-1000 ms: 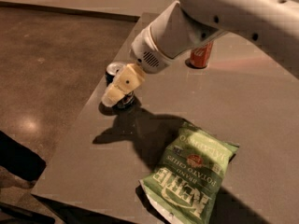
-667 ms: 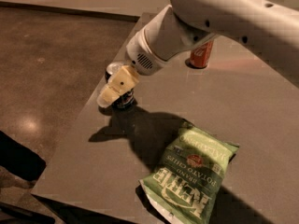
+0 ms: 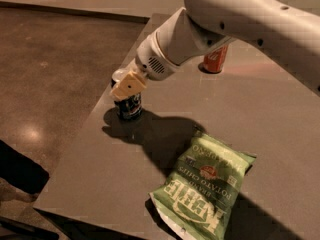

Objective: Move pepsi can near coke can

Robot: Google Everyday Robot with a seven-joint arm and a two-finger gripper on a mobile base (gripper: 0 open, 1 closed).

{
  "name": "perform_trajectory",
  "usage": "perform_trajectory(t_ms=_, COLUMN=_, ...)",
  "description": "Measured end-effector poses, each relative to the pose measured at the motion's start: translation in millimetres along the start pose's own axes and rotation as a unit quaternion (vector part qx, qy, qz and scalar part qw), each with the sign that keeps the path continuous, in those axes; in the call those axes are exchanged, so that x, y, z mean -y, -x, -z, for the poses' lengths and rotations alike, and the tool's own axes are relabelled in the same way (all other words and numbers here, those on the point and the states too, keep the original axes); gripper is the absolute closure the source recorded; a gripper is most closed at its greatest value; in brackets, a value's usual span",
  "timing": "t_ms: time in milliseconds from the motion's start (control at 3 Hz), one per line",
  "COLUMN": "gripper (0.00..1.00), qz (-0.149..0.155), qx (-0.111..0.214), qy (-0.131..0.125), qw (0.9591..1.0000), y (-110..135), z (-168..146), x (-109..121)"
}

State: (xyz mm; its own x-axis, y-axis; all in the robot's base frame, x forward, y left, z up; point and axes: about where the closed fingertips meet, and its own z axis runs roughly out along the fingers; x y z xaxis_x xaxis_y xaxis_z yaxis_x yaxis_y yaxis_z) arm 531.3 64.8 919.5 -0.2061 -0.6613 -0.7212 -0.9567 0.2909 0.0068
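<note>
One gripper [image 3: 128,86] is in play, and it sits right on top of the pepsi can [image 3: 129,107], its cream tip covering the can's silver rim. Whether it has clamped the can or merely rests over it cannot be told from this view.

Over the last second the gripper has hardly shifted. It drifted a touch toward the table edge beside the pepsi can, while the white arm [image 3: 235,19] behind it kept nearly the same angle. The pepsi can itself stands upright on the same spot of the table [image 3: 280,129], close to that edge. By my reading, that means the grasp is still being settled and the carry has not begun.

Beyond the pepsi can, farther back and to the right, the coke can [image 3: 216,60] stands well apart, partly hidden by the arm. Nearer the camera than the pepsi can, also to the right, lies a green chips bag [image 3: 202,190], off the straight line between the two cans.
</note>
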Motion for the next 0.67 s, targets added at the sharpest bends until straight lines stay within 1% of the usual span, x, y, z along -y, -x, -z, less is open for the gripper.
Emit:
perform_trajectory(t_ms=333, gripper=0.8, qz=-0.034, qx=0.013, qy=-0.008, qw=0.9993, y=-6.6, z=16.6, x=15.7)
perform_trajectory(t_ms=667, gripper=1.0, qz=-0.089, qx=0.019, qy=-0.036, qw=0.9952, y=-30.2, z=42.8, x=46.4)
